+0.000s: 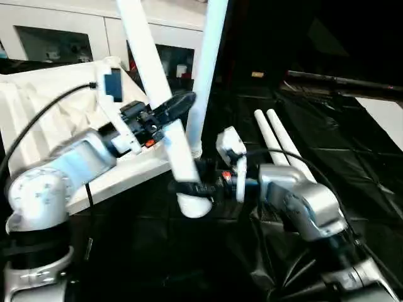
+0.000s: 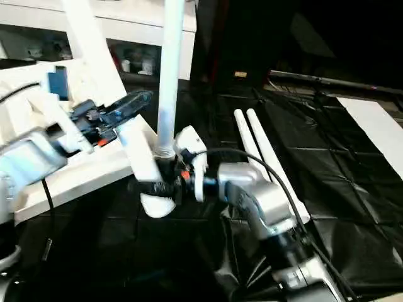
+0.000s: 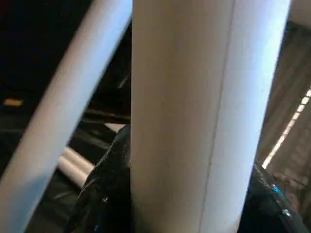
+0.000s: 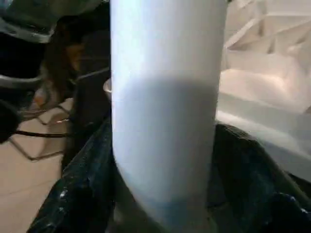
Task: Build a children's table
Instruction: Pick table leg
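Observation:
The white tabletop (image 1: 38, 107) lies ribbed side up on the left. One white leg (image 1: 208, 75) stands upright at its corner nearest the middle. A second leg (image 1: 145, 44) leans across in front of it, its wide lower end hanging just off the tabletop's edge above the black mat. My left gripper (image 1: 171, 116) is shut on this leaning leg about halfway down; in the left wrist view the tube (image 3: 204, 121) sits between the black fingers (image 3: 104, 194). My right gripper (image 1: 192, 187) is at the same leg's lower end, seen close up (image 4: 165, 121) in the right wrist view.
Two more white legs (image 1: 277, 141) lie side by side on the black mat (image 1: 340, 163) to the right. A white glass-door cabinet (image 1: 56, 38) stands behind the tabletop. A pale board (image 1: 384, 119) lies at the far right.

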Available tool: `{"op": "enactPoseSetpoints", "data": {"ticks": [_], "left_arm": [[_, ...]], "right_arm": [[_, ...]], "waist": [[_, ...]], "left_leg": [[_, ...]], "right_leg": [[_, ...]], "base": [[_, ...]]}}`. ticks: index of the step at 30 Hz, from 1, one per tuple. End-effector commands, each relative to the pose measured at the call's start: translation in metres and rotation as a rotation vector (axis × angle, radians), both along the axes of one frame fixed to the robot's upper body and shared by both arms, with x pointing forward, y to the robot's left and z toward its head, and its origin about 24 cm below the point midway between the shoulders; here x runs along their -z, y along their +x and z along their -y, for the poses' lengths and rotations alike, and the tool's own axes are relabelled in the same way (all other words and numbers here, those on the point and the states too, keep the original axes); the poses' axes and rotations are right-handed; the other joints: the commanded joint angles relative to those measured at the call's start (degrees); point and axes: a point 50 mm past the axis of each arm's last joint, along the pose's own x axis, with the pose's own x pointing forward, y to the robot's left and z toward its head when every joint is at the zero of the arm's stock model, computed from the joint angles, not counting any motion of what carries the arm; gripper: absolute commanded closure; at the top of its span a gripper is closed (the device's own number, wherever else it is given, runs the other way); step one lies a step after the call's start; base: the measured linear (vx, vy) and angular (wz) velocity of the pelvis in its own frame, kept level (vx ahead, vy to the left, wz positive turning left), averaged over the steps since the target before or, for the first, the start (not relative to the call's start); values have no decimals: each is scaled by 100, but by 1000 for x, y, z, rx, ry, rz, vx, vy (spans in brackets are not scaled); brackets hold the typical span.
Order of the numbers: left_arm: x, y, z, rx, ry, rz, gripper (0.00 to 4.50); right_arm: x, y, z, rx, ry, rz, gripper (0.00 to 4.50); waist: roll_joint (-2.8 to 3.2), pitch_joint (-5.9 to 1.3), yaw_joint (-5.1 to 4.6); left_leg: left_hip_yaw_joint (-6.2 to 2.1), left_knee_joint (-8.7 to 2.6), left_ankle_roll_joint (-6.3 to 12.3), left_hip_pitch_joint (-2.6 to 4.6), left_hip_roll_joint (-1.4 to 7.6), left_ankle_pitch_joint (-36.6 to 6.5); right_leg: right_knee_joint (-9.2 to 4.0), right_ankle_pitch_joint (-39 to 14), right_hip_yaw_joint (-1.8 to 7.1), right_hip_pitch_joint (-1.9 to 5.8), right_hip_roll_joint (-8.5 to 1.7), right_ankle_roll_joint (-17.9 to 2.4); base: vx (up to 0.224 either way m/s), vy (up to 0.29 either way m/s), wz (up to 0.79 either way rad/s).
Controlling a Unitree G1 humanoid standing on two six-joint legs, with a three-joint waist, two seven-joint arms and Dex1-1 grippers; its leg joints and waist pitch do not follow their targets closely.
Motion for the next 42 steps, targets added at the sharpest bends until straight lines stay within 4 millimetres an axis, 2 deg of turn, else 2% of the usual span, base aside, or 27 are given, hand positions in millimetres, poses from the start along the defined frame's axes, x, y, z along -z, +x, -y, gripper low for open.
{"op": "enactPoseSetpoints", "data": {"ticks": [1,2,6,7,9,10,11,13,16,18,21,24,25,27,30,32,40,42], "left_arm": [[-13,-9,10,121,-37,64,273],[-13,-9,10,129,-39,65,273],[-12,-11,8,149,-40,67,273],[-11,-11,8,150,-37,66,273],[-11,-10,7,148,-32,67,273],[-10,-8,6,122,-20,63,273],[-8,-3,3,67,-21,37,273],[-6,3,1,12,-32,5,203],[0,10,0,-99,42,-2,194],[9,17,-2,-251,119,-28,172],[13,19,-3,-324,113,-62,172],[12,14,-1,-313,82,-72,172],[12,14,0,-310,78,-72,172],[11,13,3,-289,61,-77,200],[11,12,7,-265,36,-77,210],[10,12,8,-263,30,-74,242],[4,5,12,-155,-2,-21,271],[3,4,13,-127,5,-8,271]], "right_arm": [[3,2,9,33,-35,-24,181],[3,1,9,26,-32,-30,206],[1,-1,9,13,-19,-42,224],[1,-1,9,13,-16,-42,246],[1,-1,9,15,-14,-41,250],[0,-1,8,18,-15,-39,252],[0,-1,8,27,-14,-34,253],[0,0,7,40,-13,-28,255],[-1,3,6,68,-11,-19,257],[-1,6,6,104,-14,-7,257],[-1,11,6,151,-21,0,257],[-1,13,6,167,-18,1,257],[-1,13,6,166,-18,1,257],[-1,13,5,161,-17,2,257],[-2,14,3,161,-19,7,257],[-2,14,3,162,-20,9,257],[0,15,2,170,-31,17,257],[-3,13,2,140,-1,-11,201]], "waist": [[170,-340,-9],[169,-340,-2],[161,-341,-3],[163,-342,0],[168,-342,-3],[148,-342,-4],[156,-341,-2],[159,-346,-2],[147,-342,-9],[153,-344,-16],[147,-354,-13],[111,-359,-12],[121,-363,-9],[113,-363,-4],[114,-354,-4],[119,-351,-9],[110,-347,-13],[111,-344,-18]], "left_leg": [[-58,-447,-365,86,194,-1234],[-57,-447,-369,83,190,-1221],[-58,-446,-373,80,189,-1215],[-60,-447,-387,85,195,-1213],[-63,-450,-403,82,195,-1222],[-60,-448,-396,79,194,-1216],[-61,-450,-399,80,195,-1204],[-59,-443,-412,78,197,-1179],[-66,-457,-417,71,201,-1180],[-74,-457,-421,74,209,-1184],[-68,-440,-430,67,198,-1119],[-64,-433,-414,56,197,-1029],[-58,-425,-399,58,193,-982],[-50,-417,-377,54,181,-947],[-48,-424,-361,60,187,-983],[-53,-431,-369,58,190,-1045],[-56,-433,-352,65,186,-1097],[-55,-437,-347,63,187,-1101]], "right_leg": [[-425,-1428,263,258,-386,-741],[-425,-1444,264,265,-388,-732],[-431,-1508,266,266,-390,-691],[-432,-1520,266,257,-394,-688],[-426,-1516,263,259,-392,-694],[-428,-1515,264,262,-391,-688],[-425,-1508,265,259,-391,-688],[-417,-1432,267,260,-389,-704],[-439,-1511,265,267,-391,-629],[-443,-1545,267,269,-395,-565],[-426,-1439,265,272,-395,-586],[-412,-1315,261,281,-394,-643],[-400,-1225,263,279,-387,-663],[-397,-1184,264,282,-383,-676],[-411,-1244,262,273,-383,-670],[-419,-1348,262,272,-387,-641],[-444,-1529,262,256,-384,-537],[-441,-1517,263,253,-382,-545]], "base": [[0,0,0],[0,0,0],[0,0,0],[0,0,0],[0,0,0],[0,0,0],[0,0,0],[0,0,0],[0,0,0],[0,0,0],[0,0,0],[0,0,0],[0,0,0],[0,0,0],[0,0,0],[0,0,0],[0,0,0],[0,0,0]]}}
